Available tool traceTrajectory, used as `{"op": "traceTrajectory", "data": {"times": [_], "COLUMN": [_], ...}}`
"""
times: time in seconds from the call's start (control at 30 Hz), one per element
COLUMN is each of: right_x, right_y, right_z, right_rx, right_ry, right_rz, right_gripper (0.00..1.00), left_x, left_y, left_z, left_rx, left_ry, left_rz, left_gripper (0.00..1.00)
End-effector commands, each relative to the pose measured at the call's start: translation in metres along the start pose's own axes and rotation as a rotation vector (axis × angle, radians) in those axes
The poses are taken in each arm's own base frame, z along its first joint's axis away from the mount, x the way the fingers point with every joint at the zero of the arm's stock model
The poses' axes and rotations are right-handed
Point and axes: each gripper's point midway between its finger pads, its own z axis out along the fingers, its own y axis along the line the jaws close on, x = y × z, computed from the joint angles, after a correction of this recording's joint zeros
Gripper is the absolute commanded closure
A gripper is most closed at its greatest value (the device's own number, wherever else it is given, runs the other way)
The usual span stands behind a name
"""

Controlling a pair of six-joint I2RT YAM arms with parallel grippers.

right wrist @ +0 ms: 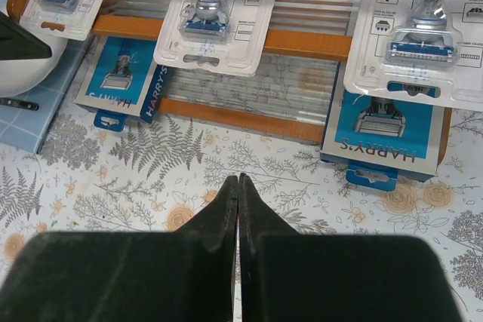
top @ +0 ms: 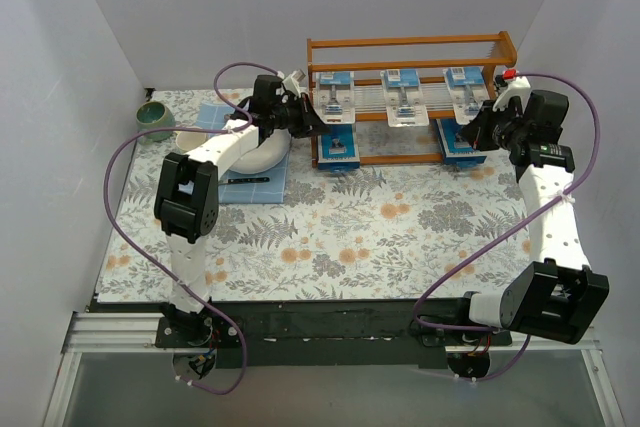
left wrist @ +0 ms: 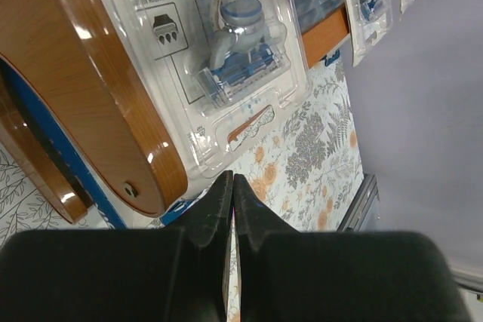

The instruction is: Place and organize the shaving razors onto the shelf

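The shelf (top: 410,44) stands at the back of the table. Three shaving razors in clear blister packs (top: 337,97) (top: 403,97) (top: 465,92) lean in a row on its middle tier. Two blue boxed packs (top: 338,152) (top: 462,142) sit at its foot. My left gripper (top: 312,123) is shut and empty by the shelf's left side frame (left wrist: 90,88), just below the leftmost pack (left wrist: 226,50). My right gripper (top: 480,132) is shut and empty too. It hovers over the tablecloth in front of the shelf (right wrist: 302,41), by the right pack (right wrist: 419,35) and a blue box (right wrist: 385,137).
A white bowl (top: 262,152) rests on a blue mat (top: 235,162) left of the shelf, with a dark-handled fork (top: 245,179) beside it. A green cup (top: 155,119) stands at the far left. White walls close in the table on both sides.
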Motion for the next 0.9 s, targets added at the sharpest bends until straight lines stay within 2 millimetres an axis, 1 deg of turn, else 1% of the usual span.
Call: {"op": "traceTrajectory", "data": {"times": [0.0, 0.03, 0.07, 0.1, 0.13, 0.17, 0.2, 0.23, 0.27, 0.3, 0.33, 0.4, 0.43, 0.47, 0.5, 0.53, 0.57, 0.6, 0.63, 0.67, 0.7, 0.73, 0.77, 0.8, 0.83, 0.87], "right_x": [-0.017, -0.015, -0.015, -0.013, -0.007, -0.004, 0.0, 0.006, 0.009, 0.011, 0.013, 0.02, 0.022, 0.028, 0.032, 0.036, 0.039, 0.043, 0.045, 0.047, 0.042, 0.046, 0.043, 0.043, 0.038, 0.036], "right_y": [0.001, 0.0, -0.001, -0.001, -0.001, -0.002, -0.003, -0.005, -0.004, -0.003, -0.001, 0.01, 0.014, 0.017, 0.026, 0.03, 0.029, 0.04, 0.043, 0.035, 0.051, 0.049, 0.044, 0.047, 0.046, 0.043], "right_z": [-0.004, -0.005, -0.004, -0.004, -0.003, -0.002, -0.002, -0.001, -0.002, -0.002, -0.002, -0.001, -0.001, 0.001, 0.004, 0.007, 0.011, 0.02, 0.024, 0.032, 0.04, 0.049, 0.054, 0.06, 0.069, 0.074], "right_rx": [-0.005, -0.004, -0.001, -0.005, -0.01, -0.007, -0.006, -0.001, -0.002, -0.006, -0.015, -0.062, -0.071, -0.082, -0.105, -0.117, -0.092, -0.111, -0.109, -0.067, -0.091, -0.077, -0.037, -0.031, -0.028, -0.011], "right_ry": [-0.051, -0.047, -0.045, -0.04, -0.023, -0.012, -0.005, 0.009, 0.015, 0.019, 0.022, 0.037, 0.042, 0.05, 0.053, 0.055, 0.061, 0.065, 0.071, 0.087, 0.07, 0.087, 0.086, 0.093, 0.094, 0.097], "right_rz": [-0.037, -0.038, -0.04, -0.061, -0.065, -0.074, -0.079, -0.071, -0.07, -0.069, -0.067, -0.065, -0.084, -0.097, -0.126, -0.147, -0.169, -0.199, -0.21, -0.211, -0.245, -0.247, -0.254, -0.251, -0.251, -0.248], "right_gripper": [0.99, 0.99, 0.99, 0.99, 0.83, 0.75, 0.67, 0.55, 0.48, 0.44, 0.38, 0.36, 0.36, 0.38, 0.42, 0.56, 0.64, 0.74, 0.98, 0.99, 0.99, 0.99, 0.99, 0.99, 0.99, 0.99], "left_x": [0.0, 0.014, 0.022, 0.027, 0.033, 0.052, 0.057, 0.058, 0.067, 0.068, 0.066, 0.07, 0.066, 0.064, 0.064, 0.063, 0.058, 0.056, 0.051, 0.047, 0.044, 0.042, 0.039, 0.035, 0.034, 0.031], "left_y": [-0.041, -0.038, -0.041, -0.056, -0.058, -0.047, -0.047, -0.054, -0.048, -0.049, -0.05, -0.042, -0.034, -0.032, -0.022, -0.018, -0.016, -0.013, -0.007, -0.007, -0.004, -0.003, -0.003, -0.003, -0.003, -0.003], "left_z": [-0.029, -0.033, -0.039, -0.053, -0.059, -0.063, -0.067, -0.078, -0.081, -0.085, -0.091, -0.095, -0.097, -0.101, -0.104, -0.108, -0.113, -0.117, -0.124, -0.13, -0.136, -0.14, -0.143, -0.151, -0.154, -0.158], "left_rx": [0.105, 0.112, 0.128, 0.171, 0.178, 0.162, 0.16, 0.157, 0.141, 0.135, 0.116, 0.075, 0.023, -0.001, -0.031, -0.047, -0.067, -0.082, -0.105, -0.122, -0.139, -0.147, -0.154, -0.17, -0.177, -0.183], "left_ry": [0.012, 0.045, 0.059, 0.066, 0.073, 0.099, 0.099, 0.079, 0.087, 0.076, 0.057, 0.055, 0.036, 0.026, 0.027, 0.02, 0.002, -0.009, -0.024, -0.043, -0.054, -0.062, -0.071, -0.091, -0.097, -0.109], "left_rz": [0.058, 0.046, 0.069, 0.097, 0.108, 0.104, 0.112, 0.136, 0.131, 0.169, 0.192, 0.237, 0.249, 0.265, 0.27, 0.275, 0.279, 0.279, 0.275, 0.281, 0.282, 0.294, 0.3, 0.306, 0.309, 0.317], "left_gripper": [1.0, 0.99, 0.97, 0.95, 0.94, 0.91, 0.89, 0.87, 0.8, 0.79, 0.78, 0.77, 0.77, 0.77, 0.77, 0.77, 0.77, 0.77, 0.77, 0.77, 0.77, 0.77, 0.77, 0.77, 0.77, 0.77]}}
